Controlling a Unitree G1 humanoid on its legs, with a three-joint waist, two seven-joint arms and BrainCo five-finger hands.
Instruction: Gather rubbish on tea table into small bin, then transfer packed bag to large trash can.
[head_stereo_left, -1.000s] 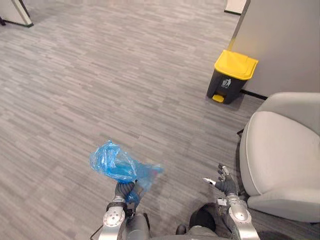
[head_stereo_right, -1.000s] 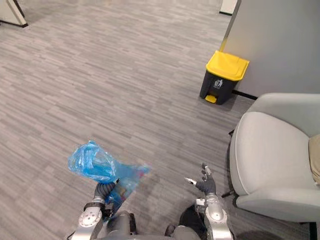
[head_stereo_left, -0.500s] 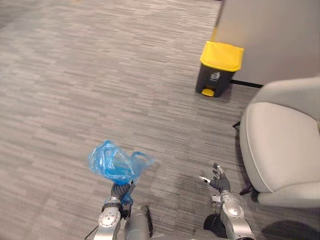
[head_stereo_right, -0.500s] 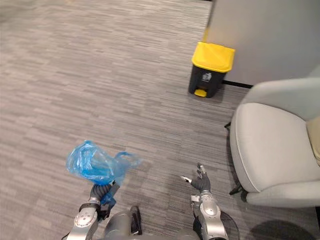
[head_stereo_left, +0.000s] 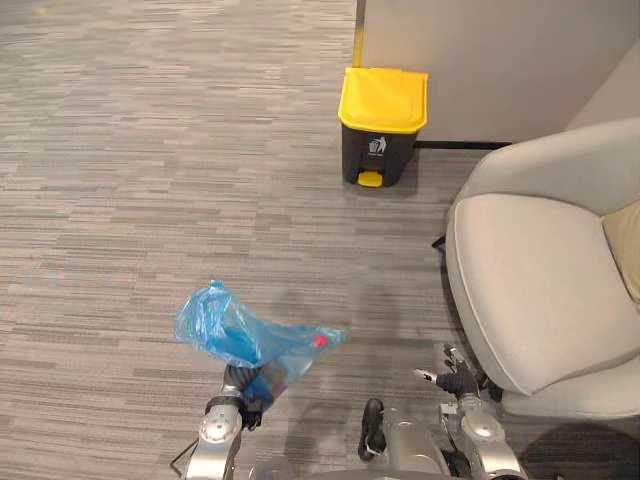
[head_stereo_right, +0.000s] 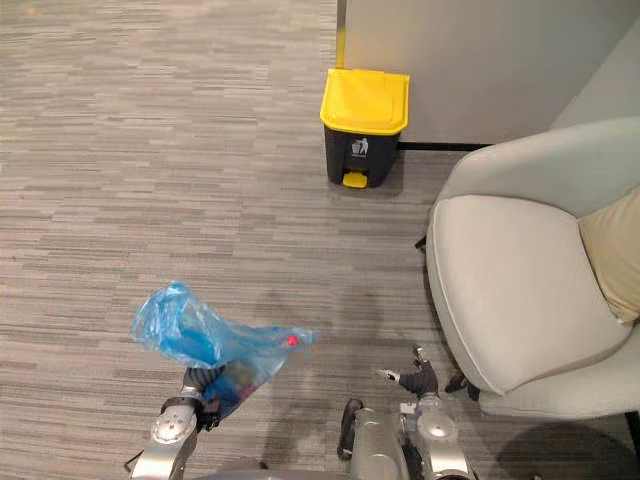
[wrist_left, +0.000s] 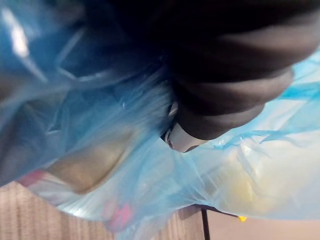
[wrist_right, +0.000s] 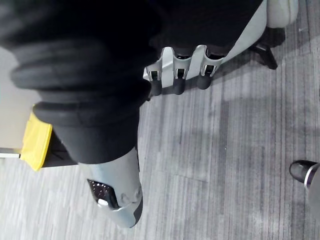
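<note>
A floor (head_stereo_left: 150, 150) with a grey covering, finely streaked and laid in long plank-like bands, spreads across the whole scene. At the far side a small dark grey trash can (head_stereo_left: 378, 150) stands upright on it, with a closed yellow lid (head_stereo_left: 383, 100) and a yellow foot pedal (head_stereo_left: 370, 179). Its back is just beside a pale grey wall panel (head_stereo_left: 480, 60), which meets the floor along a dark skirting strip. To the right, near the can but apart from it, a light grey upholstered armchair (head_stereo_left: 530, 280) stands on the floor on a dark base (head_stereo_left: 440, 242).
</note>
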